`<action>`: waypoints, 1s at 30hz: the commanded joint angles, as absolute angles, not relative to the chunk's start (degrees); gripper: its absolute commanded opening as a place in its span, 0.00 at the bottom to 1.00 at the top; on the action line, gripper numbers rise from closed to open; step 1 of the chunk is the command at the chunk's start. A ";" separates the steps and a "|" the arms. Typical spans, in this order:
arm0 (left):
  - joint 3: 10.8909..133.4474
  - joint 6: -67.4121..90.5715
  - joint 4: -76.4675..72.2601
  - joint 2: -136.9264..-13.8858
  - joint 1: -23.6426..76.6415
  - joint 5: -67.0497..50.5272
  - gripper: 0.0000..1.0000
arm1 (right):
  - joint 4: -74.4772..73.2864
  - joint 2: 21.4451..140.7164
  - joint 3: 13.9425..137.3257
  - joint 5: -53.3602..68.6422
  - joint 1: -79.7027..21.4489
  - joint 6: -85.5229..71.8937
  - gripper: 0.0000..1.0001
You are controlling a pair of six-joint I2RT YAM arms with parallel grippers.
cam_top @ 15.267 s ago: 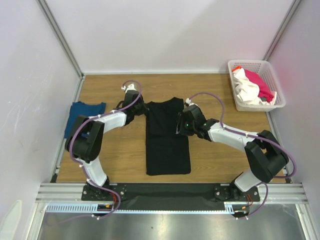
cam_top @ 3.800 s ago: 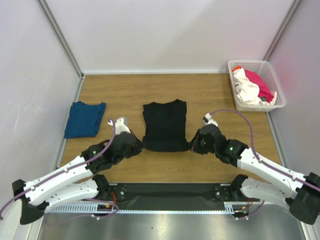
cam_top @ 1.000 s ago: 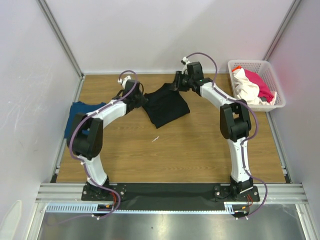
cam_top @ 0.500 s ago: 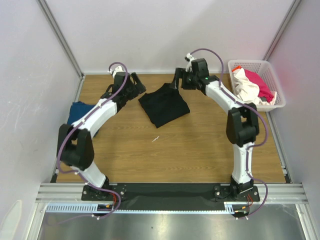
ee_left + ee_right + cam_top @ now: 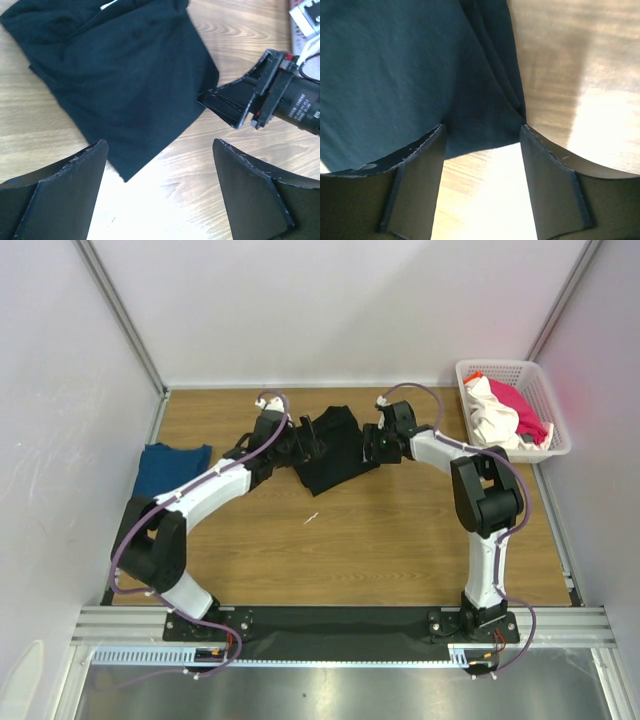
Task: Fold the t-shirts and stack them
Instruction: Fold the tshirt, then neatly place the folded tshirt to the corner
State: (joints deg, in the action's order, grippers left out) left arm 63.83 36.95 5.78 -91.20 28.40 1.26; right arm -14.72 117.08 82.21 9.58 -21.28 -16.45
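From above, the folded black shirt [image 5: 335, 452] lies askew, far mid-table, with the left gripper [image 5: 308, 440] and right gripper [image 5: 372, 446] flanking it. The left wrist shows wide, empty jaws. The right wrist shows jaws partly open astride the shirt's corner, not pinching. Next, I reckon: grip both sides.
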 commanded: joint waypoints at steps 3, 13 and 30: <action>60.74 38.49 7.03 -90.35 28.91 4.83 0.94 | -11.51 115.75 79.28 8.70 -22.76 -15.64 0.48; 55.38 40.08 5.10 -92.46 29.09 6.50 0.92 | -8.18 106.80 66.72 4.58 -31.02 -18.10 0.16; 44.31 37.09 0.18 -87.29 30.14 6.77 0.84 | -2.64 97.03 45.89 7.56 -34.98 -27.33 0.03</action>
State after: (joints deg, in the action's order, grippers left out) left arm 47.13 37.98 3.68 -91.46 28.86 8.29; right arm 0.21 97.84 49.58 6.57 -33.69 -25.80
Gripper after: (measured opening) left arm 0.840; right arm 0.093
